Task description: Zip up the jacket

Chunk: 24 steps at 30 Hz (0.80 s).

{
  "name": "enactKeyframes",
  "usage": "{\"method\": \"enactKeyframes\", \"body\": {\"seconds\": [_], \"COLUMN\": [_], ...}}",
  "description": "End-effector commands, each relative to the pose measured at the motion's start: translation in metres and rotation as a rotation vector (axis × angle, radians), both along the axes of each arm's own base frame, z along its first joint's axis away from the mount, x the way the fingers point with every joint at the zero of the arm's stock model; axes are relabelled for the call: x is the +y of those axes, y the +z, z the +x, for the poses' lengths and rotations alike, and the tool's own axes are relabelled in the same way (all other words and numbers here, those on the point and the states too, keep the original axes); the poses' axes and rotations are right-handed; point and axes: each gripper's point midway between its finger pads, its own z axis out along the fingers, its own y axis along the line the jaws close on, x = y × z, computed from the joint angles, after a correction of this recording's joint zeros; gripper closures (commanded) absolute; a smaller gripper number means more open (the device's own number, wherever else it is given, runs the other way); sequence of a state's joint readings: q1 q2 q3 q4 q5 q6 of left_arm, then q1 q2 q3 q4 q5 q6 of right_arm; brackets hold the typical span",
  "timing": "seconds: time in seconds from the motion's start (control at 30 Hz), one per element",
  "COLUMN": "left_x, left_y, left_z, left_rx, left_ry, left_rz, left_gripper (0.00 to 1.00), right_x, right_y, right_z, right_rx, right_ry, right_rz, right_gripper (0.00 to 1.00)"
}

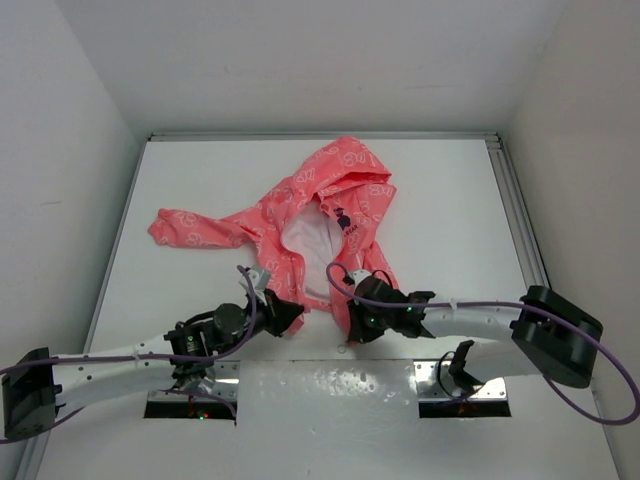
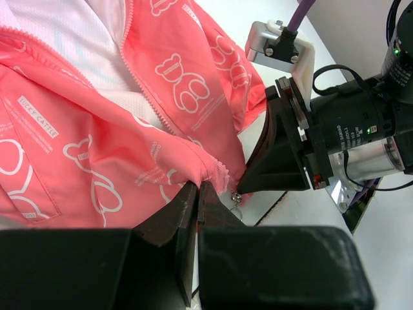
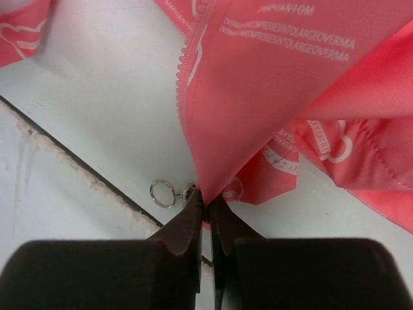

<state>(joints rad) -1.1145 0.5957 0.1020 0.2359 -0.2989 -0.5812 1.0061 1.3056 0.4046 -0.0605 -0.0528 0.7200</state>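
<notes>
The coral-pink hooded jacket lies open on the white table, hood at the back, white lining showing, one sleeve stretched left. My left gripper is shut on the bottom hem of the jacket's left front panel. My right gripper is shut on the bottom corner of the right panel, which is pulled taut. The zipper pull ring hangs just left of the right fingertips; it also shows in the left wrist view. The zipper teeth are apart.
White walls close in the table on three sides. A dark seam marks the table's near edge beneath the grippers. The right arm's wrist and camera sit very close to the left gripper.
</notes>
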Motion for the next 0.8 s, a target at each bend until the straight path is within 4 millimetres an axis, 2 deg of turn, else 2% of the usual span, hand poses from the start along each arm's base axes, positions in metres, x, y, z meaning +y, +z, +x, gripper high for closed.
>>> {"method": "enactKeyframes", "body": {"seconds": [0.0, 0.03, 0.1, 0.17, 0.23, 0.3, 0.33, 0.37, 0.43, 0.47, 0.5, 0.53, 0.57, 0.6, 0.77], "left_x": [-0.002, -0.002, -0.003, -0.006, -0.006, -0.008, -0.008, -0.010, -0.010, -0.011, -0.011, -0.013, -0.014, -0.016, -0.022], "left_y": [0.018, 0.020, 0.025, 0.031, 0.035, 0.040, 0.042, 0.050, 0.055, 0.060, 0.060, 0.067, 0.070, 0.071, 0.077], "left_z": [0.007, 0.007, 0.008, 0.007, 0.007, 0.008, 0.008, 0.009, 0.011, 0.012, 0.014, 0.015, 0.016, 0.015, 0.017], "left_rx": [-0.027, -0.029, -0.028, -0.022, -0.001, -0.001, 0.002, -0.002, -0.006, -0.011, -0.009, -0.008, -0.008, -0.004, 0.013], "left_ry": [0.024, 0.026, 0.028, 0.022, 0.031, 0.038, 0.039, 0.040, 0.049, 0.053, 0.063, 0.065, 0.065, 0.058, 0.058], "left_rz": [-0.048, -0.062, -0.080, -0.085, -0.106, -0.131, -0.134, -0.138, -0.148, -0.158, -0.153, -0.154, -0.154, -0.157, -0.181], "left_gripper": [1.00, 1.00, 1.00, 1.00, 1.00, 1.00, 1.00, 1.00, 1.00, 1.00, 1.00, 1.00, 1.00, 1.00, 1.00], "right_x": [0.015, 0.022, 0.028, 0.038, 0.051, 0.061, 0.061, 0.064, 0.058, 0.060, 0.056, 0.053, 0.053, 0.052, 0.054], "right_y": [0.013, 0.021, 0.030, 0.048, 0.070, 0.101, 0.109, 0.127, 0.129, 0.150, 0.149, 0.158, 0.167, 0.166, 0.189], "right_z": [0.000, 0.002, 0.004, 0.007, 0.012, 0.016, 0.021, 0.026, 0.035, 0.038, 0.037, 0.039, 0.041, 0.041, 0.039], "right_rx": [-0.005, -0.016, -0.031, -0.047, -0.086, -0.131, -0.163, -0.213, -0.277, -0.326, -0.344, -0.381, -0.398, -0.404, -0.429], "right_ry": [-0.005, -0.004, -0.017, -0.043, -0.063, -0.083, -0.107, -0.114, -0.145, -0.142, -0.147, -0.163, -0.171, -0.173, -0.163], "right_rz": [0.090, 0.132, 0.191, 0.290, 0.427, 0.597, 0.637, 0.709, 0.720, 0.798, 0.816, 0.869, 0.899, 0.905, 1.012], "right_gripper": [0.96, 1.00, 1.00, 1.00, 1.00, 1.00, 1.00, 1.00, 1.00, 1.00, 1.00, 1.00, 1.00, 1.00, 1.00]}}
